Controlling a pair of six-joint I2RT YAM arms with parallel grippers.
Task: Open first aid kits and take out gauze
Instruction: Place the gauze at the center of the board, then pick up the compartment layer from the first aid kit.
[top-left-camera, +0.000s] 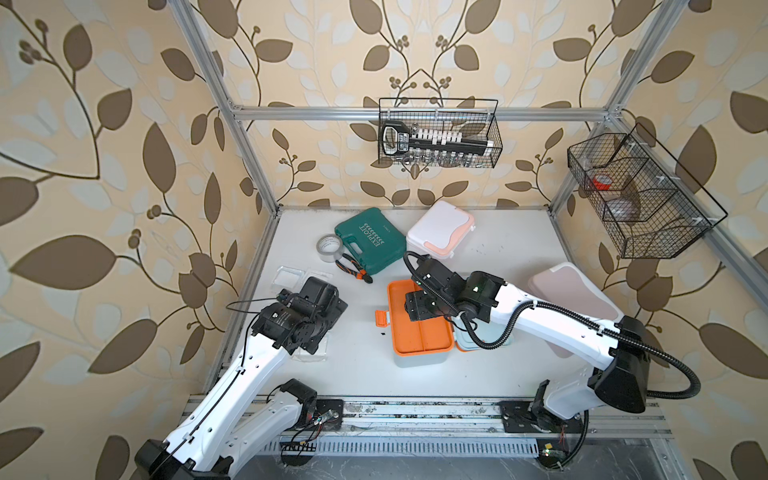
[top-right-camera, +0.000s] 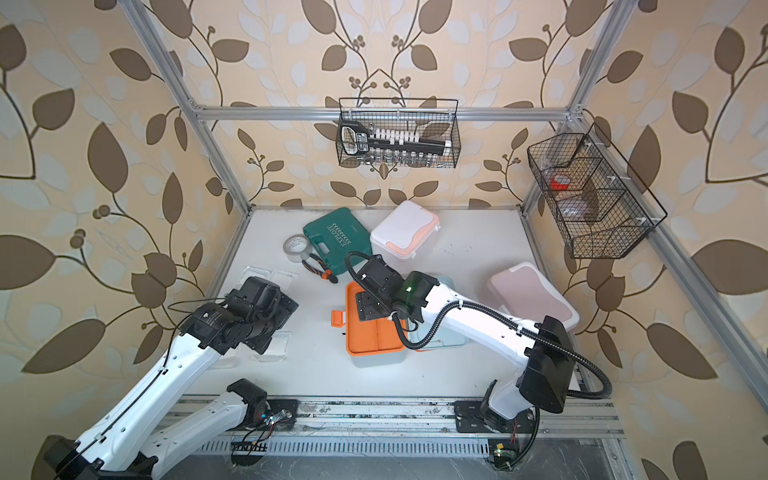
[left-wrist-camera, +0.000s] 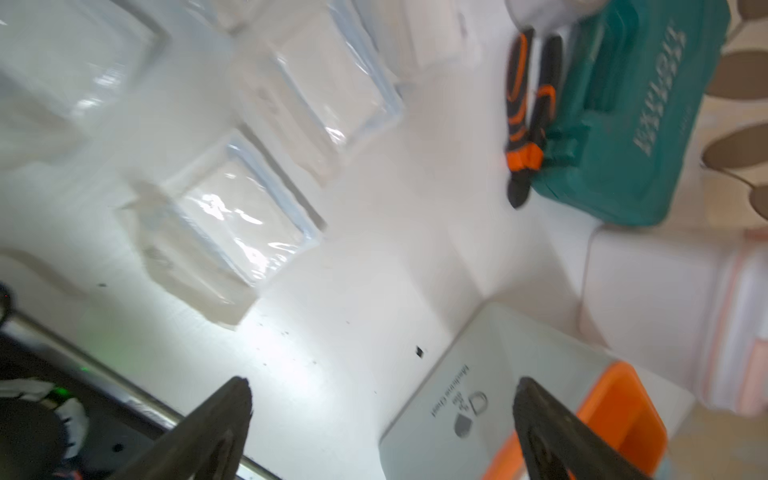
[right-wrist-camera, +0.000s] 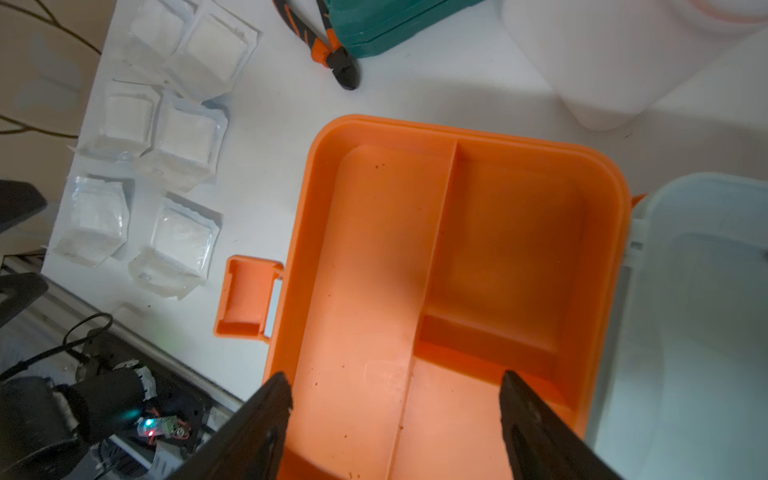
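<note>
As L gripper (left-wrist-camera: 382, 382) gapes, gauze (left-wrist-camera: 245, 220) lies near.

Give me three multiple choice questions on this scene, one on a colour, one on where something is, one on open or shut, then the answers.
1. What colour is the tray in the open kit? A green; B pink; C orange.
2. Where do the gauze packets lie? A in that tray; B on the table, outside the kits; C held in the air.
3. How is the white kit with peach trim? A closed; B lid open; C on its side.
Answers: 1 C, the right wrist view shows it orange. 2 B, they lie flat on the white top beside the kit. 3 A, its lid sits flat on its body in both top views.
</note>
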